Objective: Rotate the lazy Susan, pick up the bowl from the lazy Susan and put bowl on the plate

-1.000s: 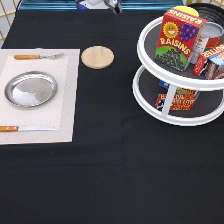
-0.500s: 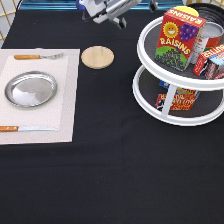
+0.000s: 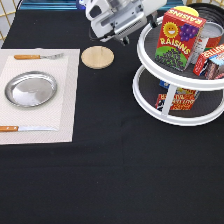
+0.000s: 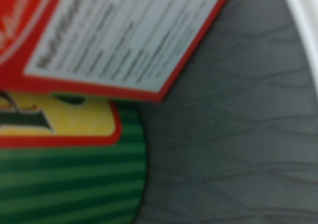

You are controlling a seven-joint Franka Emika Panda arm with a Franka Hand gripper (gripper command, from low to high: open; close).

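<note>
The two-tier white lazy Susan (image 3: 150, 111) stands at the exterior view's right. A black curved rim at the back of its upper tier, at the exterior view's top right, looks like the bowl (image 3: 209, 7); boxes hide most of it. The silver plate (image 3: 31, 89) lies empty on a pale placemat at the exterior view's left. My gripper (image 3: 125, 27) hangs at the exterior view's top centre, just left of the upper tier's rim, holding nothing that I can see. The wrist view shows the grey non-slip surface (image 4: 238, 125) from close by.
A raisins box (image 3: 177, 40) and other packs crowd the upper tier; a box (image 3: 175, 97) stands on the lower tier. A wooden coaster (image 3: 97, 56) lies beside the placemat (image 3: 65, 100), with a fork (image 3: 37, 56) and a knife (image 3: 25, 129). A red box (image 4: 118, 40) and a green label (image 4: 66, 170) show in the wrist view.
The arm has come in from the exterior view's top edge and moved down and right toward the lazy Susan's upper tier. Nothing on the table has moved.
</note>
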